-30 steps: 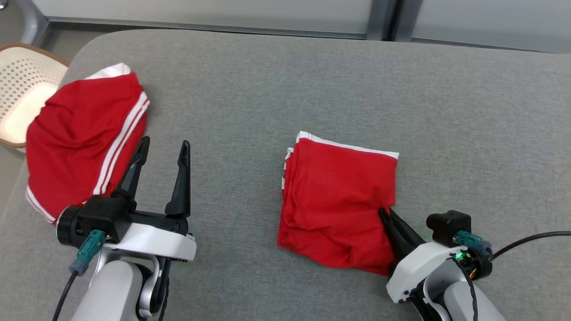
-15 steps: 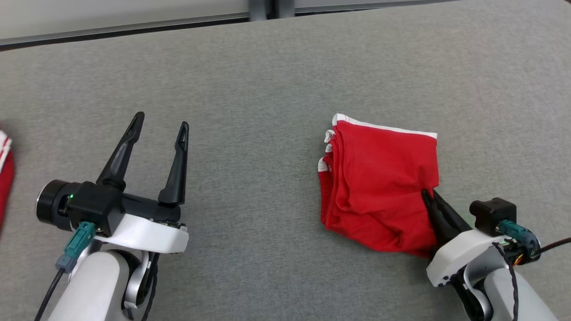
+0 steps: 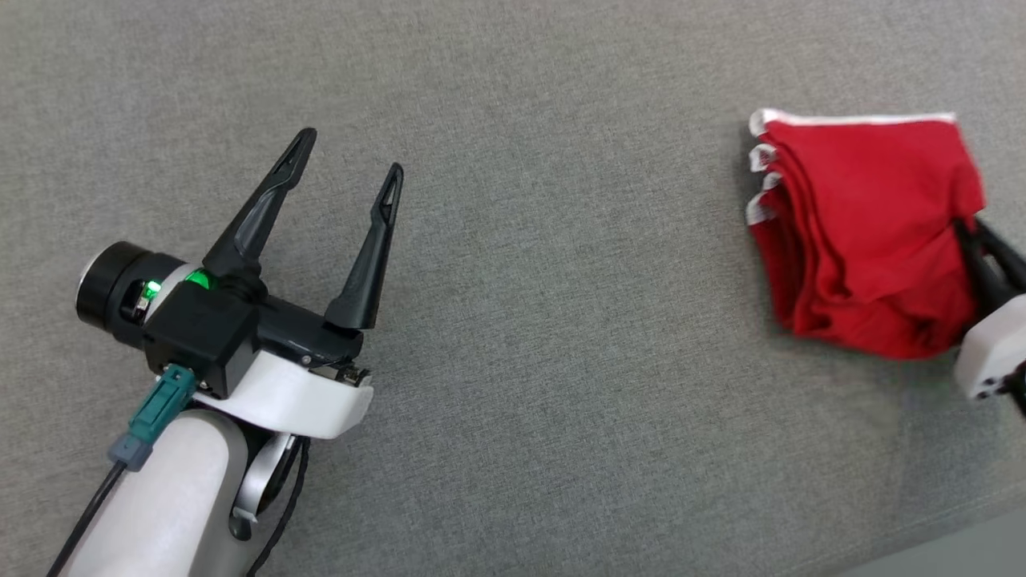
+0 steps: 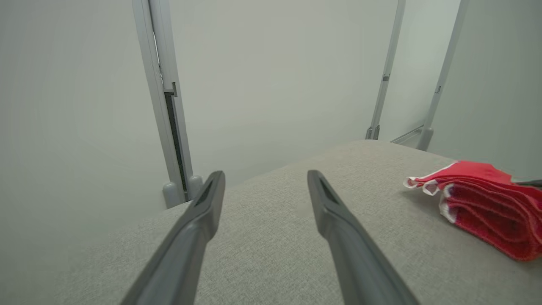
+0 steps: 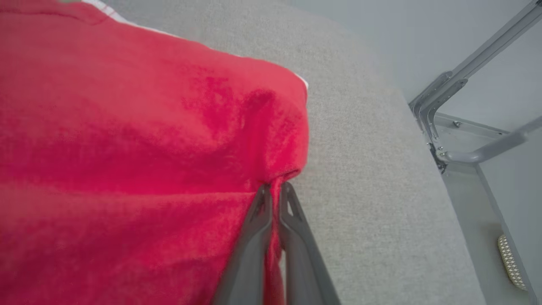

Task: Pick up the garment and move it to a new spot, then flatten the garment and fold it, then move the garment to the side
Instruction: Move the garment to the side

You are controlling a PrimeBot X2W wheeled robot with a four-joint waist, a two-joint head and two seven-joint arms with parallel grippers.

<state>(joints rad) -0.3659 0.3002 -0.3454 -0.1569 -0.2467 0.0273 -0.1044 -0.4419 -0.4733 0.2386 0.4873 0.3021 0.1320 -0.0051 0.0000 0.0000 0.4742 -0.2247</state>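
Folded garment [image 3: 862, 232] lies at far right, right gripper [image 5: 274, 189] pinching its edge; left gripper [image 3: 349, 154] spread, empty, well apart.

1. A grey, fabric-covered bench [image 3: 561, 361] with a finely woven top and a rounded corner is seen.
2. A folded red garment [image 3: 866, 232], edged in white, is laid on it, towards the robot's right.
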